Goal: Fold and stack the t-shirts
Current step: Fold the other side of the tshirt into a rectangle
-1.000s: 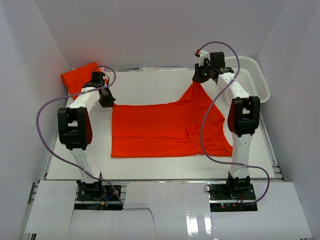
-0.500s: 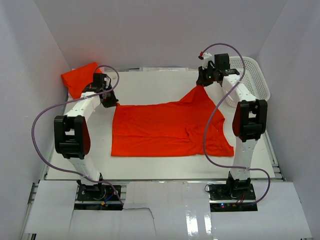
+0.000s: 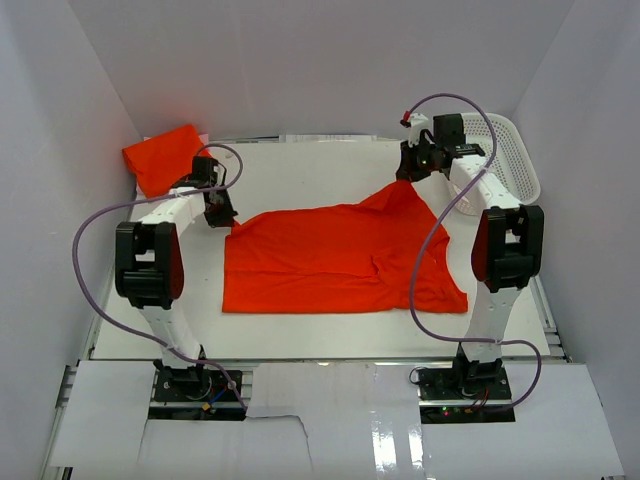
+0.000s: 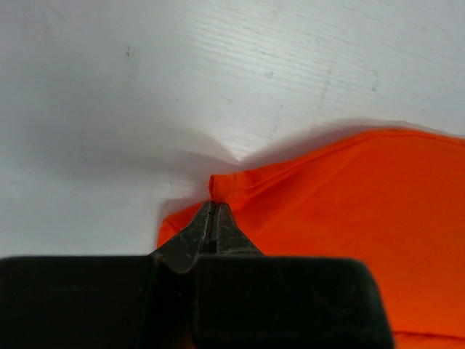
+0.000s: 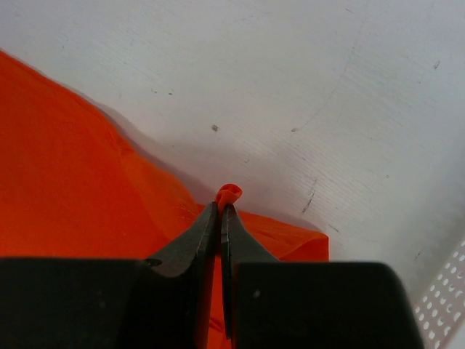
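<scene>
An orange-red t-shirt [image 3: 330, 262] lies spread across the middle of the table. Its back left corner is pinched in my left gripper [image 3: 223, 214], which is shut on the fabric [image 4: 341, 211] at the tips [image 4: 214, 209], low over the table. My right gripper [image 3: 408, 176] is shut on the shirt's back right corner and holds it lifted, so the cloth rises in a peak. In the right wrist view a small roll of fabric [image 5: 229, 193] pokes out above the shut gripper [image 5: 220, 209]. A second t-shirt [image 3: 160, 156] lies folded at the back left corner.
A white mesh basket [image 3: 505, 150] stands at the back right, just beside the right arm; its edge [image 5: 449, 294] shows in the right wrist view. White walls close in the table [image 3: 300, 170] on three sides. Purple cables loop off both arms.
Both grippers have kept their hold and shifted slightly right and towards the near side. The shirt's raised right corner is held about as high and the left back corner has moved with the left gripper.
</scene>
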{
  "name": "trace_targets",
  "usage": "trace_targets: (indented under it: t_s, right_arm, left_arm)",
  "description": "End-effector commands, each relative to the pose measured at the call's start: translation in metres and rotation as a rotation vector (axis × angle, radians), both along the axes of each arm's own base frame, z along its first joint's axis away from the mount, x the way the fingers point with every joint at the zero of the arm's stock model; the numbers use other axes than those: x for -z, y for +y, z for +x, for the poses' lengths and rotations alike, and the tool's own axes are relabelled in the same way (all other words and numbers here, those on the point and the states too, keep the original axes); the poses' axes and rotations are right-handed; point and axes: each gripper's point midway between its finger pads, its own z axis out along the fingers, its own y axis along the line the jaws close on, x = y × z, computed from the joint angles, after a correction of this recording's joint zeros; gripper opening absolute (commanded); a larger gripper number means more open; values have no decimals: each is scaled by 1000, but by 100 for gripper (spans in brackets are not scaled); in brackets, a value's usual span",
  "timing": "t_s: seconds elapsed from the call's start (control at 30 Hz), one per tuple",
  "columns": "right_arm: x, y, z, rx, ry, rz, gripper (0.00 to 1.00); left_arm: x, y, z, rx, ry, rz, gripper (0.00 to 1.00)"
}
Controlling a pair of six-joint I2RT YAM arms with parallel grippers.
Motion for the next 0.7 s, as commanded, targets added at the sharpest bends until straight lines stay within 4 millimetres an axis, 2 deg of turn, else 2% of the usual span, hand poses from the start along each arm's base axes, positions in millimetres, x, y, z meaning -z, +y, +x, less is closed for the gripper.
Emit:
trace_targets:
  t_s: [0.0, 0.03, 0.07, 0.17, 0.23, 0.33, 0.47, 0.6, 0.67]
  right_arm:
    - [-23, -1, -4, -14, -49, 7, 8]
    - [-21, -1, -5, -13, -46, 5, 8]
    - [-20, -2, -6, -13, -41, 3, 8]
    - [-17, -3, -11, -10, -26, -3, 8]
    - [-15, -4, -12, -12, -23, -8, 8]
    - [-12, -6, -14, -5, -13, -14, 8]
    - [-10, -7, -14, -7, -11, -19, 8]
    - [-6, -7, -15, -9, -1, -20, 8]
    - [-4, -7, -15, -9, 4, -20, 8]
  left_arm:
    - [12, 11, 11, -10, 38, 71, 0]
    - [20, 11, 8, -10, 82, 75, 0]
    - [43, 14, -8, -19, 193, 89, 0]
    - [66, 18, -27, -37, 293, 106, 0]
    - [78, 19, -39, -42, 333, 114, 0]
    - [87, 22, -45, -64, 362, 120, 1]
    - [74, 26, -36, -115, 315, 123, 11]
    - [40, 29, -19, -140, 203, 116, 43]
    - [29, 28, -13, -123, 170, 111, 43]
